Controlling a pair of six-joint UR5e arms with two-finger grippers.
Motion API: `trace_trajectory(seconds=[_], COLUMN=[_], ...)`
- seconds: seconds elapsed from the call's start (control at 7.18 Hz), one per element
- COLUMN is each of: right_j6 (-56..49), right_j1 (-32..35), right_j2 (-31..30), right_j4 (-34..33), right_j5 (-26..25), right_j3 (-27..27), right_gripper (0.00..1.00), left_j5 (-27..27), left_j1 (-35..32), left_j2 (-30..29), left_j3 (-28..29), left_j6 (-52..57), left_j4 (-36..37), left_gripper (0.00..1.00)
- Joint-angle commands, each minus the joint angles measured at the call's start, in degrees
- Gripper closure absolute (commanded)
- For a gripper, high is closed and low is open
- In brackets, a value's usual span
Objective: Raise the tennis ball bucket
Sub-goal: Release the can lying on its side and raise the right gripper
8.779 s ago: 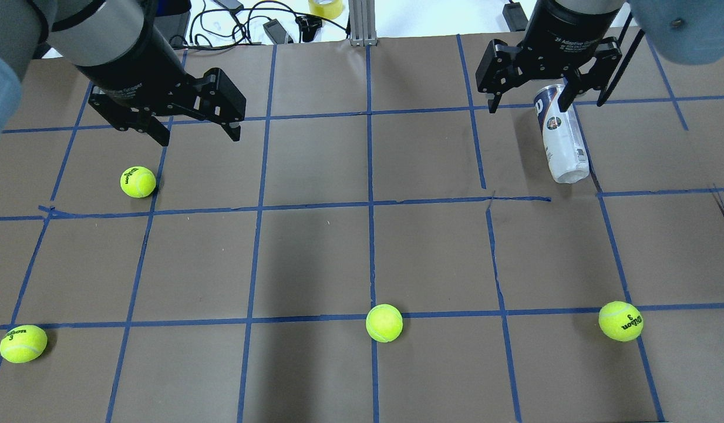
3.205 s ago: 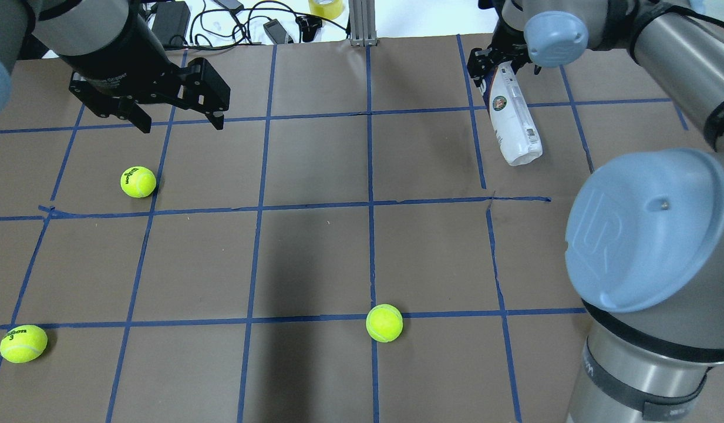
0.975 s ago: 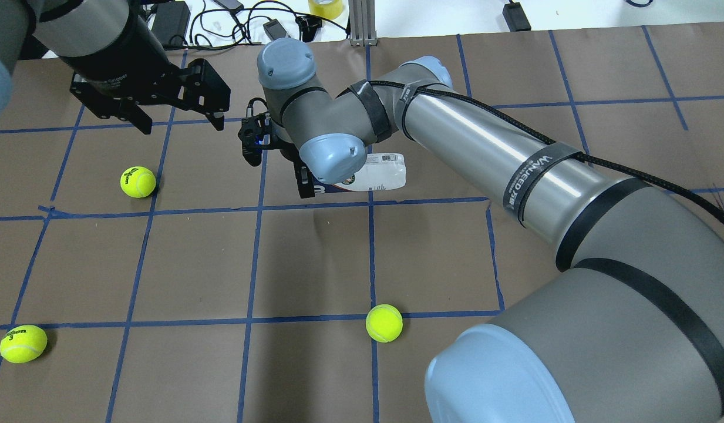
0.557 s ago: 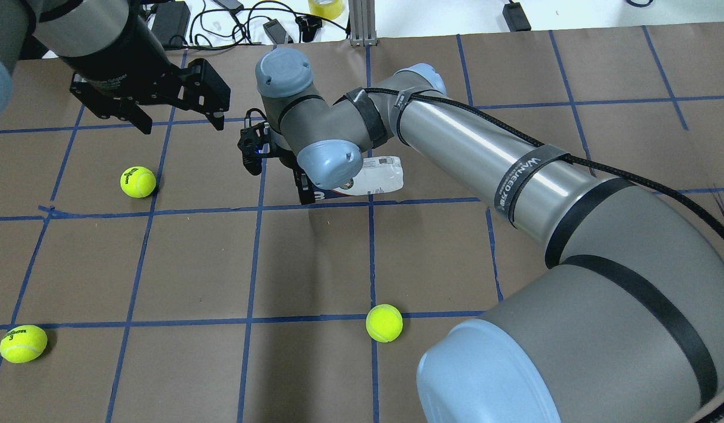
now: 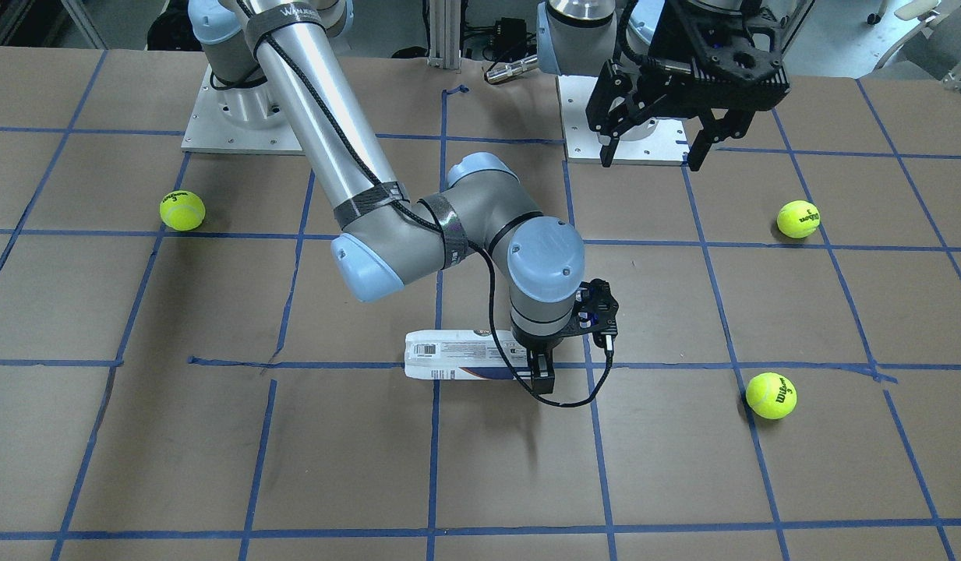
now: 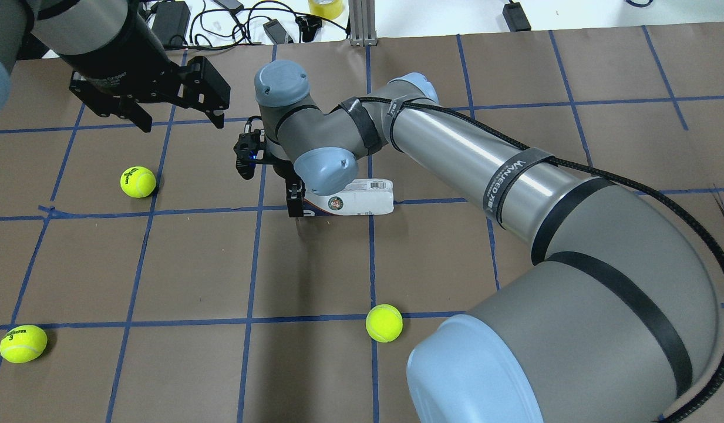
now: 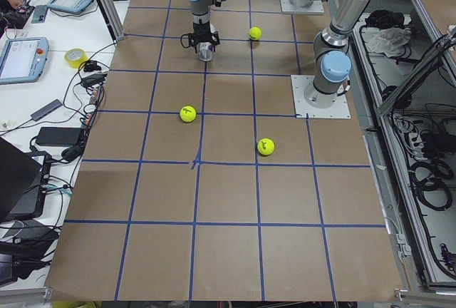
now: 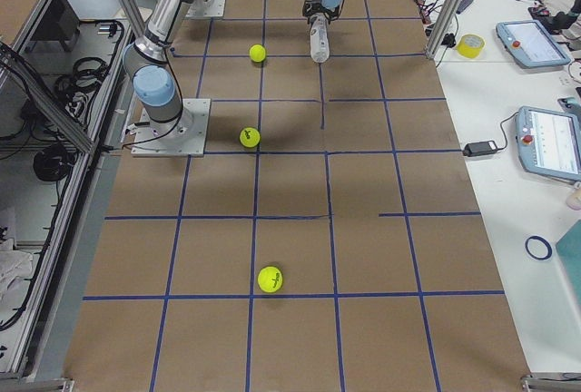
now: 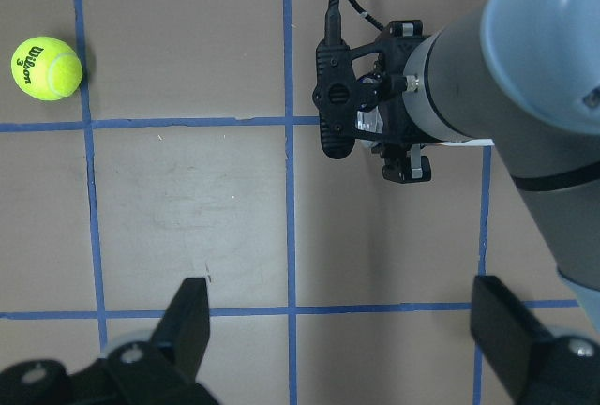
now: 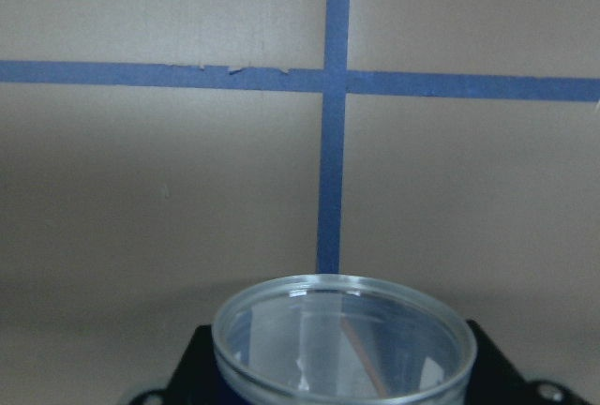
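The tennis ball bucket (image 6: 357, 198) is a clear can with a white and navy label, lying roughly level. My right gripper (image 6: 302, 207) has reached across to the table's middle and is opening around the can's navy end. In the front-facing view the can (image 5: 455, 364) lies on the table under the gripper (image 5: 533, 374). The right wrist view shows its clear round rim (image 10: 342, 339) between the fingers. My left gripper (image 6: 181, 120) is open and empty, hovering at the back left, apart from the can.
Yellow-green tennis balls lie on the brown taped table: one at the left (image 6: 138, 181), one at the front middle (image 6: 384, 322), one at the front left (image 6: 23, 343). Cables and a tape roll (image 6: 325, 7) lie beyond the far edge.
My right arm took hold of the can at the back right and carried it to the table's middle. In the last second it shifted slightly left and nearer. The left gripper stayed put.
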Motion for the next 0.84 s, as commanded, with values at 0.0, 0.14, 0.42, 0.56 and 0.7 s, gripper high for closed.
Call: trace_trajectory(seconds=[0.0, 0.14, 0.42, 0.56, 0.7], right_j6=[2.96, 2.90, 2.73, 2.55, 3.16], right_j1=[0.26, -1.22, -6.64, -10.86, -14.73], right_j2=[-1.70, -2.76, -6.27, -9.33, -13.19], right_j4=[0.51, 0.51, 2.95, 6.71, 13.97], right_j5=[0.00, 0.17, 0.26, 1.57, 2.62], right_j3=[0.05, -0.13, 0.31, 0.14, 0.31], right_gripper=[0.00, 0.00, 0.00, 0.00, 0.00], left_j5=[-0.78, -4.79, -14.27, -17.54, -20.62], left_j1=[0.64, 2.82, 10.11, 11.71, 12.07], left_j2=[-0.38, -1.16, -3.18, -5.63, -8.87], left_j3=[-0.59, -0.85, -1.64, -2.26, -3.66], left_j6=[0.29, 0.38, 5.62, 6.87, 11.32], left_j4=[1.22, 1.40, 1.32, 1.58, 5.49], left_gripper=[0.00, 0.00, 0.00, 0.00, 0.00])
